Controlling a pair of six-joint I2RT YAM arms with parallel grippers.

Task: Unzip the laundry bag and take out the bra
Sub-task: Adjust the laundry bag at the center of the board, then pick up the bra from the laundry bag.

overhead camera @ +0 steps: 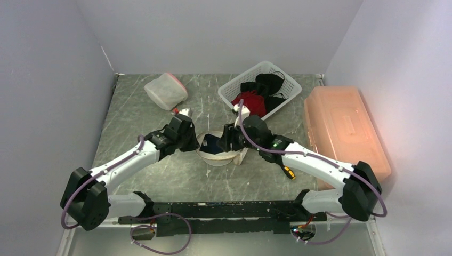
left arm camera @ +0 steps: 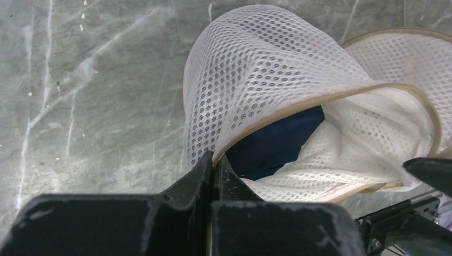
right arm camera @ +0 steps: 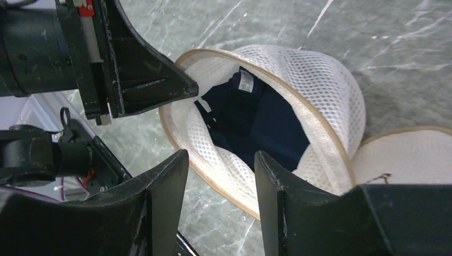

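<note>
The white mesh laundry bag point(overhead camera: 219, 154) lies at the table's middle between both arms, its tan-edged mouth unzipped and gaping. A dark navy bra point(right arm camera: 256, 122) lies inside it, also showing in the left wrist view point(left arm camera: 277, 144). My left gripper point(left arm camera: 215, 160) is shut on the bag's tan rim point(left arm camera: 277, 114), holding the mouth up. My right gripper point(right arm camera: 221, 160) is open, its fingers point(right arm camera: 170, 176) poised above the right part of the bag's mouth, holding nothing.
A white basket point(overhead camera: 260, 90) of dark and red clothes stands at the back. A frosted plastic tub point(overhead camera: 166, 90) lies back left. An orange lidded box point(overhead camera: 341, 128) stands along the right. A yellow-handled tool point(overhead camera: 288, 172) lies under my right arm.
</note>
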